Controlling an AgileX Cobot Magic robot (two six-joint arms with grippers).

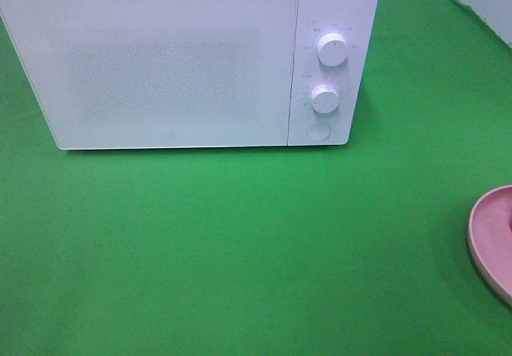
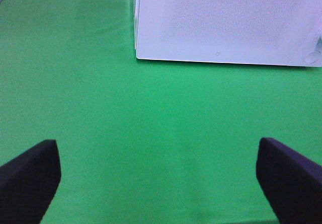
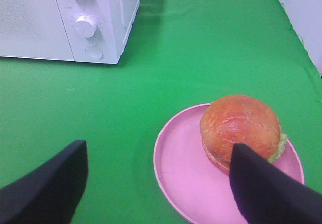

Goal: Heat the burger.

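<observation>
- Two grippers face you with fingers spread wide: left gripper and right gripper, both holding nothing.
- You find the burger on the pink plate, well apart from the shut microwave.

You see a green-clothed table carrying a white microwave and, well apart, a pink plate, apparently partly out of frame.

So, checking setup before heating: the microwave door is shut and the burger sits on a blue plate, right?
Not quite. The plate is pink, not blue, as the right wrist view shows. The burger does sit on it, and the microwave door is shut.
</observation>
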